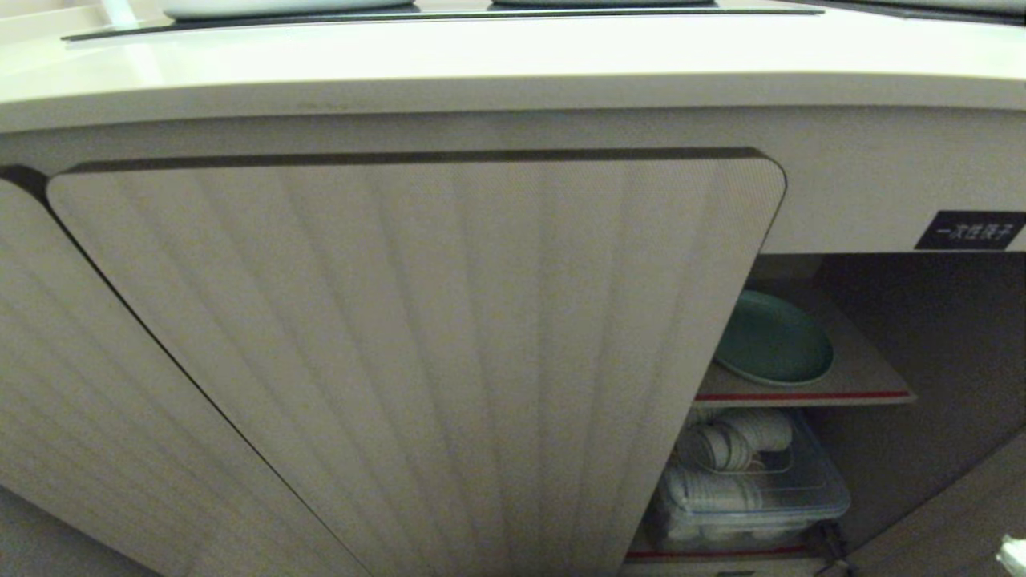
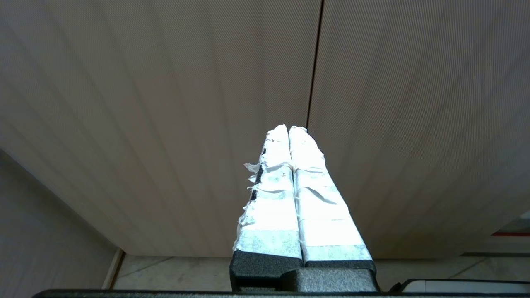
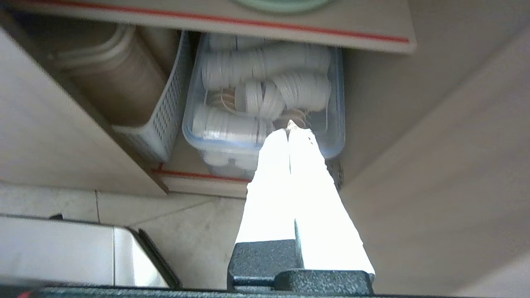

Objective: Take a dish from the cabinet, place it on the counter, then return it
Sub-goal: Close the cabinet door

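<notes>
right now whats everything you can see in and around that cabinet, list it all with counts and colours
dish: one, mint green, flat on the upper red-edged shelf inside the open cabinet
clear plastic bin: one, see-through with a bluish rim, on the lower shelf under the dish
stacked cups: several stacks, white, lying on their sides in the clear bin
slotted basket: one, white, on the lower shelf beside the bin, holding pale ribbed stacks
black label: one, white characters, above the opening
ribbed doors: two in the head view, beige
counter: one, cream, above the cabinet, with a black cooktop panel
left tool: shut, pointing at a ribbed door
right tool: shut, empty, in front of the lower shelf
</notes>
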Available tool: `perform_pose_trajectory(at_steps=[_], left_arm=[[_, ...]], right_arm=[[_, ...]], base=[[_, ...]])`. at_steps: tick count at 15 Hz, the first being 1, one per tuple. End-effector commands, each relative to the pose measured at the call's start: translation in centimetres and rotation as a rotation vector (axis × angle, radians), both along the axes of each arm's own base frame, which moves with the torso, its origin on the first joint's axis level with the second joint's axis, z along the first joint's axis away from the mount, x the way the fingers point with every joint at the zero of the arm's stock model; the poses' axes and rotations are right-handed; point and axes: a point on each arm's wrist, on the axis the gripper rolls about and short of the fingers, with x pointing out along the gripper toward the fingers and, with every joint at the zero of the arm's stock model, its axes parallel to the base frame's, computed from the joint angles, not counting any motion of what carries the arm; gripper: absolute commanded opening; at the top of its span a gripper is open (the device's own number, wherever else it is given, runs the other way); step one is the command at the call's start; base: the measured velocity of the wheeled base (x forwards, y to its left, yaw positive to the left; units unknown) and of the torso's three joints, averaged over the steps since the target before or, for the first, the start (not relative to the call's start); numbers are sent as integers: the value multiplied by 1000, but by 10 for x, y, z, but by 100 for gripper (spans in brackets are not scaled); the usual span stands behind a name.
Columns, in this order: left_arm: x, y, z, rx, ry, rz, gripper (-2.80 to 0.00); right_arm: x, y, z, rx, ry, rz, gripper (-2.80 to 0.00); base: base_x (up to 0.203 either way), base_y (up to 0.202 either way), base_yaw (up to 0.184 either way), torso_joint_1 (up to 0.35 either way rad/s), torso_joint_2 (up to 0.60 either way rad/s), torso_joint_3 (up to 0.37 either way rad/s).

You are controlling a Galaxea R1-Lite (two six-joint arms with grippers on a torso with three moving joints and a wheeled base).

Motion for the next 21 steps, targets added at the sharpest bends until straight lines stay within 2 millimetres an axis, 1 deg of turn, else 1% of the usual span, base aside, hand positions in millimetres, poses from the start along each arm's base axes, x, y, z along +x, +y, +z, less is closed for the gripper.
perform_pose_trajectory(at_steps=[1,4,6,10,15,21], left_arm=[[0,0,0,0,0,0,-280],[0,0,0,0,0,0,-280],[0,0,0,0,0,0,-280],[0,0,0,0,0,0,-280],[0,0,0,0,0,0,-280],[0,0,0,0,0,0,-280]], right_arm=[[-19,0,-7,-3,-57,-9,-280],[-32,0,-21,-16,-29,-23,-280],[-37,1,-25,-6,-34,-23,-280],[-43,0,-26,40,-107,-15,-280],[-54,0,-28,36,-252,-5,-280],[-55,0,-29,41,-258,-4,-280]], base=[[0,0,0,0,0,0],[0,0,0,0,0,0],[0,0,0,0,0,0],[0,0,0,0,0,0],[0,0,0,0,0,0],[0,0,0,0,0,0]])
